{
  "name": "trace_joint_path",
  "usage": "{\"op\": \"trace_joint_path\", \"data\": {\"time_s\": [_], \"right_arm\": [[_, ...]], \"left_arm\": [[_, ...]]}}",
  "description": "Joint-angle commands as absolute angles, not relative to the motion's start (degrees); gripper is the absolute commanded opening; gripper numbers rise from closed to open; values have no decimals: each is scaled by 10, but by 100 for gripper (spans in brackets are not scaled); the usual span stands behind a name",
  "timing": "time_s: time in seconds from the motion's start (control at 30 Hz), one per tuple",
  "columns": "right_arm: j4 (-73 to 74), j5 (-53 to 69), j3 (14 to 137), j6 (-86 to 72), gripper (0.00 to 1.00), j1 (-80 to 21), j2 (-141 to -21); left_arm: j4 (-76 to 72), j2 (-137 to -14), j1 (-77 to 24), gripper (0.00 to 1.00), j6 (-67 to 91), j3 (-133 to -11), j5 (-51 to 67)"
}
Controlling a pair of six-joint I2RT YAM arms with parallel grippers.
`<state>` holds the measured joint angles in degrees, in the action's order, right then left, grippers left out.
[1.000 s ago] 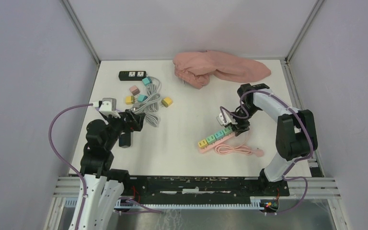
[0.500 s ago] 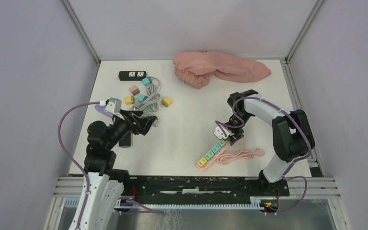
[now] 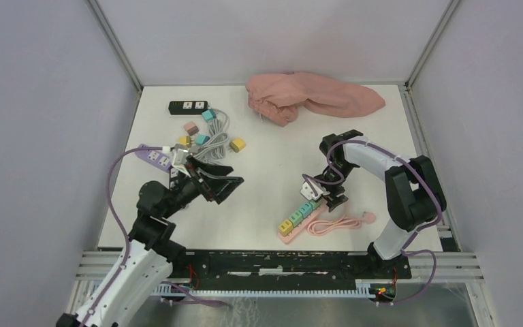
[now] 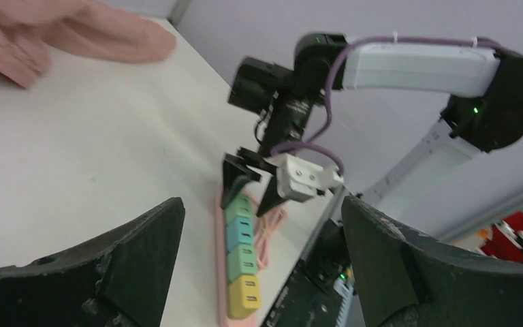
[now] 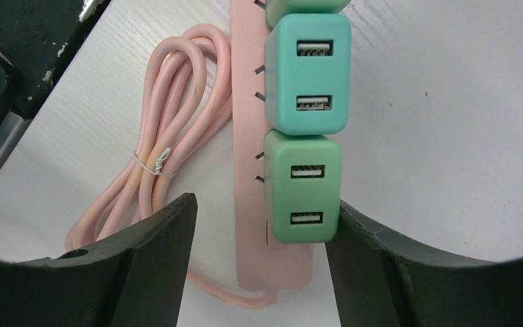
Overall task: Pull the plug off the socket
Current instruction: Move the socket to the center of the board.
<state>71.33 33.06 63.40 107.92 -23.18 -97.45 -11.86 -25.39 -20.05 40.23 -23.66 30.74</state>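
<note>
The right hand (image 5: 262,211) hangs over the end of the pink strip (image 5: 248,231), which lies flat on the surface (image 5: 449,136) in front of the right arm. Its fingers (image 5: 395,272) are spread and straddle the green plug (image 5: 303,187), the last in the row and seated in the strip. That stance suits a pinch across the plug's two long sides. One finger sits just beside the plug's outer side. The other stands off past the strip's bare edge, so nothing is pinched yet. The end plug is a sensible pick: only one neighbour, the teal plug (image 5: 308,75), crowds it, touching it on the far side.

The strip's cord (image 5: 170,136) is coiled and tied just beside it, so it offers no anchor. The strip looks light and would likely lift with the plug if pulled upward alone.

That may be why the left hand (image 3: 223,180) is raised above the surface and aimed across at the strip, well apart from it, fingers spread wide and holding nothing. By my reading it is placed to come in and pin the strip at its yellow-plug (image 3: 286,225) end while the right hand closes and pulls.
</note>
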Motion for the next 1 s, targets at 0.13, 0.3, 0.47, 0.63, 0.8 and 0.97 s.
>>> {"op": "trace_joint_path", "data": {"time_s": [0.13, 0.3, 0.47, 0.63, 0.8, 0.97], "right_arm": [[753, 366, 651, 1048, 79, -224, -932], [772, 397, 657, 1047, 84, -198, -904], [777, 414, 660, 1027, 87, -183, -875], [789, 450, 666, 1004, 88, -182, -847], [796, 522, 660, 978, 90, -182, -821], [795, 602, 646, 970, 93, -185, -815]], "left_arm": [[-201, -393, -446, 91, 313, -233, 135], [-271, -423, -507, 90, 258, -201, 104], [-344, -429, -554, 91, 199, -156, 86], [-406, -455, -590, 91, 138, -116, 74], [-480, -493, -621, 91, 78, -73, 42], [-497, -546, -666, 91, 43, -76, -10]]}}
